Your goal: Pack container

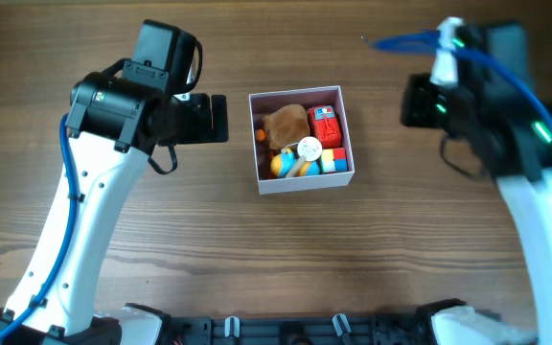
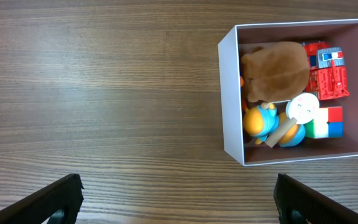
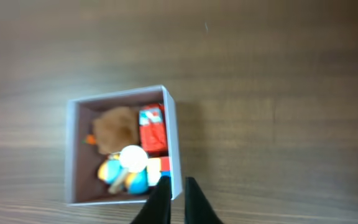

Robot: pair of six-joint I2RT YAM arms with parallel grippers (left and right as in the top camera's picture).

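The container (image 1: pixel 305 182) is a square white-walled box with a dusty-pink inside at the table's middle. It holds a brown plush (image 1: pixel 286 123), a red toy (image 1: pixel 326 125), a colour cube (image 1: pixel 333 159), a white disc (image 1: pixel 310 148) and a blue-and-yellow toy (image 1: pixel 284 165). My left gripper (image 1: pixel 214 118) hangs left of the box, open and empty. In the left wrist view its fingers (image 2: pixel 178 186) are spread over bare wood, with the container (image 2: pixel 229 93) at upper right. My right gripper (image 1: pixel 412 101) is right of the box. In the blurred right wrist view its fingers (image 3: pixel 178 183) are together and empty, by the container's (image 3: pixel 173 143) right wall.
The table (image 1: pixel 161 240) is brown wood. The arm bases stand along the front edge (image 1: pixel 286 331). A blue cable (image 1: pixel 410 40) loops over the right arm.
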